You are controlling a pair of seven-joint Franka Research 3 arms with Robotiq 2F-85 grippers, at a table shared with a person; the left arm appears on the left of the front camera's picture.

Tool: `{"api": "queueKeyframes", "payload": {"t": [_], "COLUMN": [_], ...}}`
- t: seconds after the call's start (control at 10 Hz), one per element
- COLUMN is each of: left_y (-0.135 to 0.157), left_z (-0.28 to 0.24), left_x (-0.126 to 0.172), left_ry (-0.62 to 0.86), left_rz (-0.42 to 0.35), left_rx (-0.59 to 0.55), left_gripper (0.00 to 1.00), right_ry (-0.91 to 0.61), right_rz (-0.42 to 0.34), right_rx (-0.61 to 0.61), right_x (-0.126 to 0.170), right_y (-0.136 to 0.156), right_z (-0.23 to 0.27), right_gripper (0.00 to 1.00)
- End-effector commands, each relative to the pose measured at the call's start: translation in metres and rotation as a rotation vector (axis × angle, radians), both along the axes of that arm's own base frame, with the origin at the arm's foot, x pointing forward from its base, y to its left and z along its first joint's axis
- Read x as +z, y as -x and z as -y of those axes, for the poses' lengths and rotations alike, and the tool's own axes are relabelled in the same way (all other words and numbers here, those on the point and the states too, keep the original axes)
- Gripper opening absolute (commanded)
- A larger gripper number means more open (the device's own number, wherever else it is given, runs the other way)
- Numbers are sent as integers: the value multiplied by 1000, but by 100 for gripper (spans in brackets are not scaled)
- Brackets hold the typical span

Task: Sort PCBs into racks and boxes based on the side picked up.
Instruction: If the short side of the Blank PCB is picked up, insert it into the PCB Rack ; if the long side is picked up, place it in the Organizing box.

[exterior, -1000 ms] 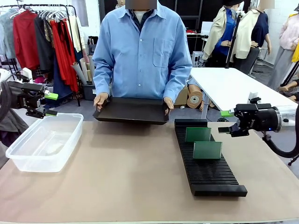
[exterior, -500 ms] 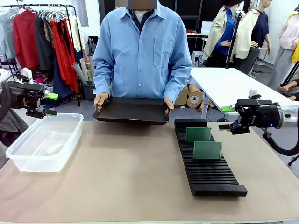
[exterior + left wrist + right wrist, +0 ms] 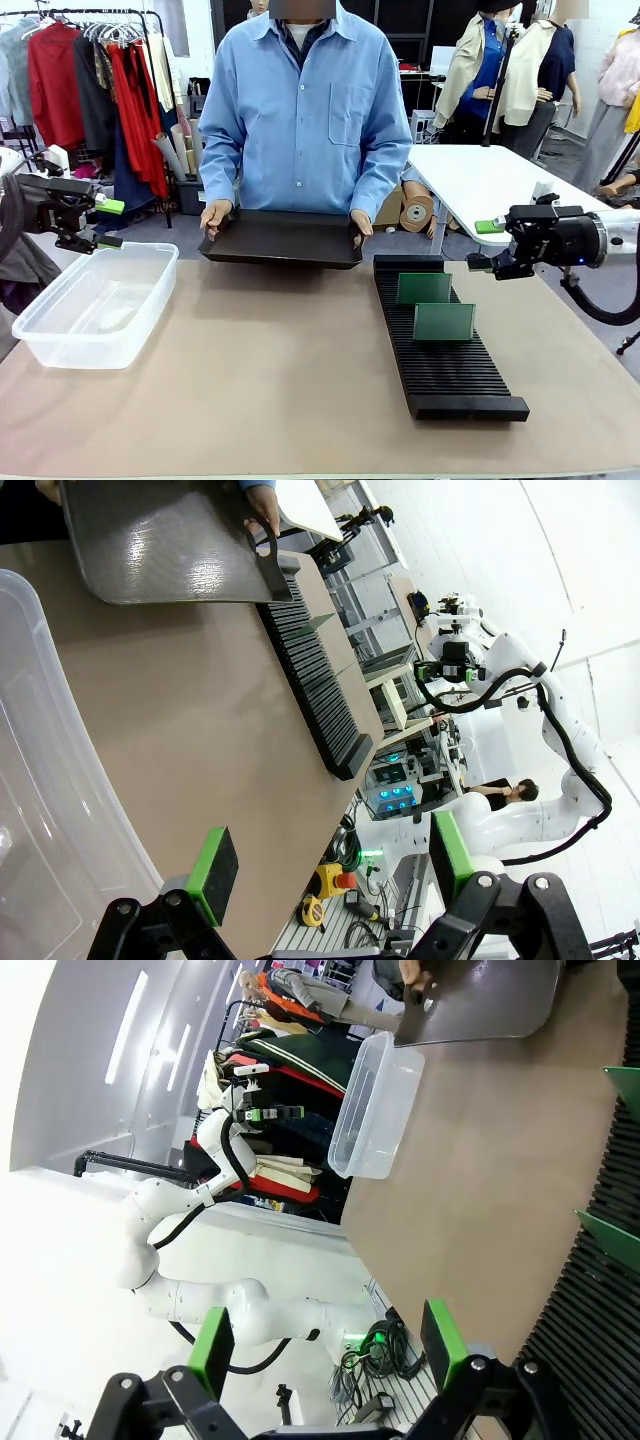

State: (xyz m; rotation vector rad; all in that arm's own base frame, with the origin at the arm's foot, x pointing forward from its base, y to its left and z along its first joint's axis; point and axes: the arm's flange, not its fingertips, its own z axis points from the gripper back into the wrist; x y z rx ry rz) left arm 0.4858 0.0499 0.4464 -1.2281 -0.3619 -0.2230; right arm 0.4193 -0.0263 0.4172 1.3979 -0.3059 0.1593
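Black tray point(image 3: 285, 238) in person's hands point(image 3: 214, 215), left of rack's far end.

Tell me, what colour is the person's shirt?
Light blue shirt, clearest in the front view.

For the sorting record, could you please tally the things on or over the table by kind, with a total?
PCBs: 2, one behind the other, both upright in the rack
Slotted black rack: 1
Clear box: 1
Shallow black tray, held by the person: 1
Total: 5
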Motion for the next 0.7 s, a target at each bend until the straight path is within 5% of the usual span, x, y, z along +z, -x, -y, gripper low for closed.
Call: {"api": "queueKeyframes", "payload": {"t": [0.0, 0.6], "left_y": [0, 0], "left_z": [1, 1], "left_x": [2, 2], "left_ry": [2, 2], "left_rz": [-9, -9], "left_rx": [9, 9], "left_gripper": [100, 100], "right_ry": [2, 2], "right_rz": [-16, -16], "right_rx": [-7, -7], "right_x": [0, 0], "right_y": [1, 1], "right_z": [0, 0], "right_gripper": [100, 100]}}
